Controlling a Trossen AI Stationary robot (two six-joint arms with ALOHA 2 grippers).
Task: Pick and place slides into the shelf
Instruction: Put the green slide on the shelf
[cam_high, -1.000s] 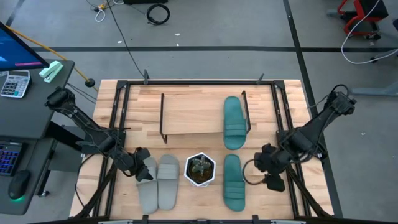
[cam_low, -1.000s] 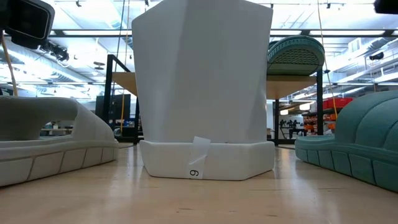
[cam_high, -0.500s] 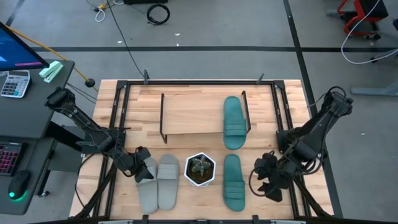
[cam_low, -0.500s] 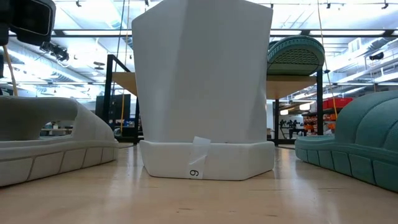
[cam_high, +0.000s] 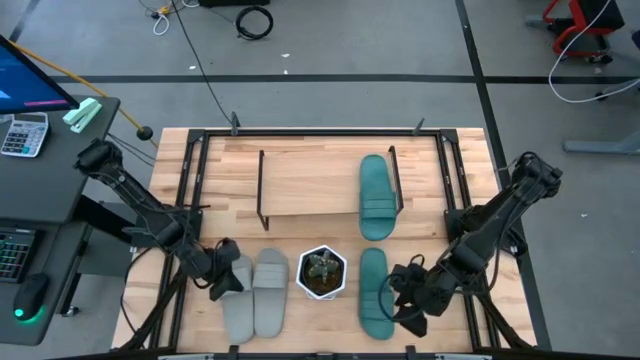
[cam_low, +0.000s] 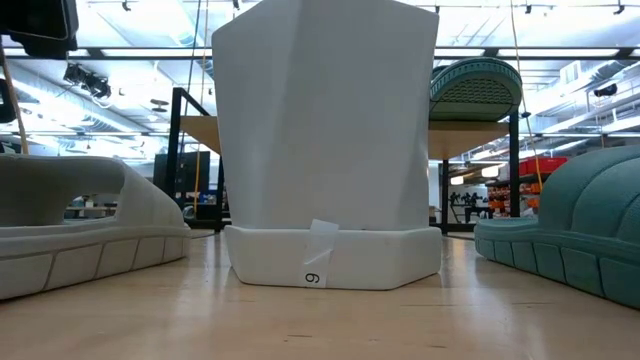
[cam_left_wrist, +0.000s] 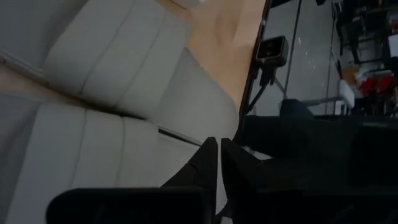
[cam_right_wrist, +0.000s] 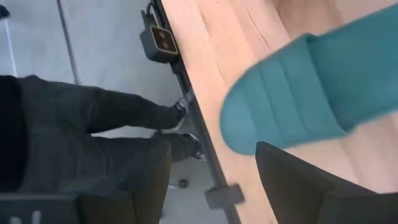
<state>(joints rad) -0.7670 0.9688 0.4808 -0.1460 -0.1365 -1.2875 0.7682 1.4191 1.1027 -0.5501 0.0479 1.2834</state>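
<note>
Two light grey slides lie side by side on the table's near left. My left gripper is shut at the outer edge of the left one. One teal slide lies flat on the near right. My right gripper is open just to its right, with the slide's rounded end ahead of its fingers. The other teal slide lies on the right end of the shelf. My left gripper has its shut fingertips over the grey slides, but I cannot tell whether they touch one.
A white hexagonal pot with a plant stands between the grey pair and the teal slide. The shelf's board left of its teal slide is bare. The table's near edge and black frame lie close to both grippers.
My right gripper has swung toward the table's left and near edge, closing in on the teal slide on the table. My left gripper has stayed about where it was beside the grey slides. No slide has moved.
</note>
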